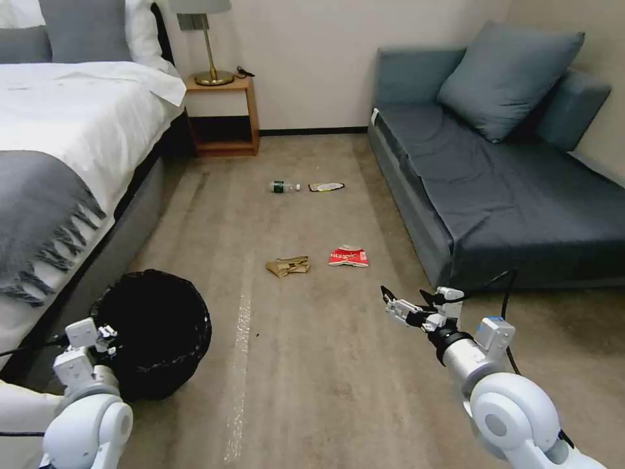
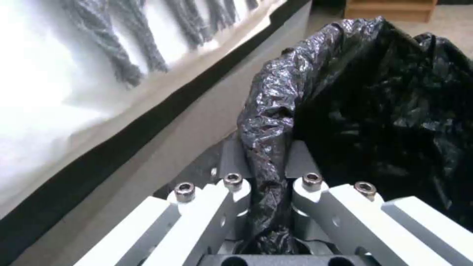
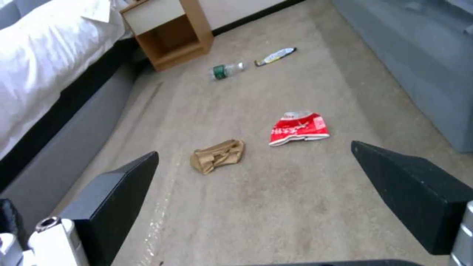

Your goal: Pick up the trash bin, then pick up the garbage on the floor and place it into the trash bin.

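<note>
Carpeted bedroom floor between bed and sofa. Our left gripper (image 2: pixel 268 207) pinches the rim of the round black bag-lined trash bin (image 1: pixel 163 329), near left. Our right gripper (image 1: pixel 407 301), fingers spread, should descend squarely over the crumpled brown paper bag (image 3: pixel 217 156), centre, beside the red-and-white packet (image 3: pixel 298 128).

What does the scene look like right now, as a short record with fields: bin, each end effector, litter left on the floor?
trash bin: black, bag-lined, on the floor beside the bed
left end effector: shut on the bin's bagged rim
right end effector: open, held above the carpet, empty
litter near: crumpled brown paper bag; red-and-white packet
litter far: clear bottle; snack wrapper
litter in bin: cannot tell
</note>
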You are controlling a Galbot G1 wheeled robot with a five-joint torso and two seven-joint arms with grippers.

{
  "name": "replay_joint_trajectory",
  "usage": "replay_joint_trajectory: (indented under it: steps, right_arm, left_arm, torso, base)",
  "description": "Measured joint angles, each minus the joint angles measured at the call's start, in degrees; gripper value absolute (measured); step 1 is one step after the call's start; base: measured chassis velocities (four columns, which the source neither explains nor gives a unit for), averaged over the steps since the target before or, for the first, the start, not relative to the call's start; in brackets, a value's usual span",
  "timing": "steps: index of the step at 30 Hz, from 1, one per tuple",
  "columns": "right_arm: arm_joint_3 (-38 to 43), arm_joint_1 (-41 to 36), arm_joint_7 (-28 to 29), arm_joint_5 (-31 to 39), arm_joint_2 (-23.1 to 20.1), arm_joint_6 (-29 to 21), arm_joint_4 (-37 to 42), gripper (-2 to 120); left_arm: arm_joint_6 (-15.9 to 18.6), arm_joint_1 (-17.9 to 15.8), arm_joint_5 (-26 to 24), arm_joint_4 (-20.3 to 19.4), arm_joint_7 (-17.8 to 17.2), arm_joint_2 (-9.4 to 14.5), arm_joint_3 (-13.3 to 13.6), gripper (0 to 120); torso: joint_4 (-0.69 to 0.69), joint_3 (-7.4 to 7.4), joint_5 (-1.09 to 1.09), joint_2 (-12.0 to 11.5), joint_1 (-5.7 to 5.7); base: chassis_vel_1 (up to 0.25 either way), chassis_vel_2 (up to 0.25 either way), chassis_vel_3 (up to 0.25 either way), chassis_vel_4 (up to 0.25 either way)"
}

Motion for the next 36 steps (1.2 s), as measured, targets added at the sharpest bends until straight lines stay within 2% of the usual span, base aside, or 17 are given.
replay_joint_trajectory:
  steps: [15, 27, 36]
  right_arm:
    - [-1.0, 0.3, -3.5, 0.0, 0.1, 3.1, -1.3, 100]
    - [-1.5, 0.2, -3.5, -1.5, 0.6, 3.2, -2.2, 100]
    - [-1.8, 0.0, -3.9, -3.2, 1.2, 3.6, -3.1, 100]
  left_arm:
    - [0.2, 0.0, 0.4, -0.4, 0.1, -0.1, 0.4, 6]
    - [0.2, -0.3, -3.3, -0.7, 0.5, 1.2, -1.5, 6]
    - [0.0, -0.6, -4.2, -0.2, 0.5, 0.9, -1.2, 6]
  torso:
    - [0.0, 0.0, 0.0, 0.0, 0.0]
    - [0.0, 0.0, 0.0, 0.0, 0.0]
    - [0.01, 0.0, -0.01, 0.0, 0.0]
  base:
    - [0.0, 0.0, 0.0, 0.0]
    - [-0.032, 0.04, 0.035, -0.039]
    - [-0.085, 0.094, 0.091, -0.084]
